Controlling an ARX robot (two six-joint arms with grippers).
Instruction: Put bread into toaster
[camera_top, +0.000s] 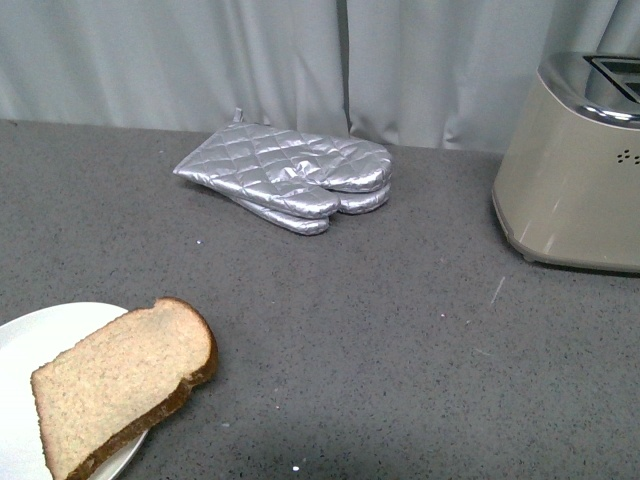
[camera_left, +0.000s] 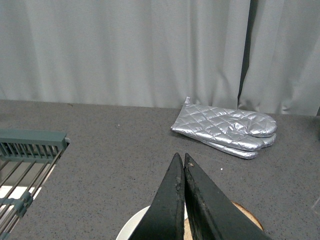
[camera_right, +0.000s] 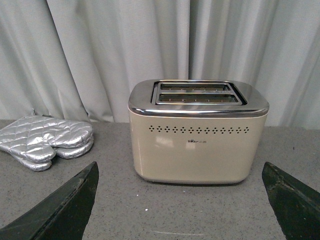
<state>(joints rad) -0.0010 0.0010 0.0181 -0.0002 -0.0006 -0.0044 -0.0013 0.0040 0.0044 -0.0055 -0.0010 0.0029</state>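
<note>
Table (camera_top: 400, 340): dk grey, speckled; pale curtain (camera_top: 200, 60) behind.
Bread (camera_top: 120, 385): near left, on white plate (camera_top: 30, 335), overhangs rim.
Toaster (camera_top: 570, 190): far right, upright.
L claw (camera_left: 181, 159): tips together, empty.
R claw (camera_right: 179, 167): wide.

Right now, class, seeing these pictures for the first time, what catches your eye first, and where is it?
The shiny silver mitts lie stacked at the back of the grey counter, by the curtain. The beige toaster stands empty at the right. The bread lies near left, partly on a white plate, overhanging its rim.
</note>
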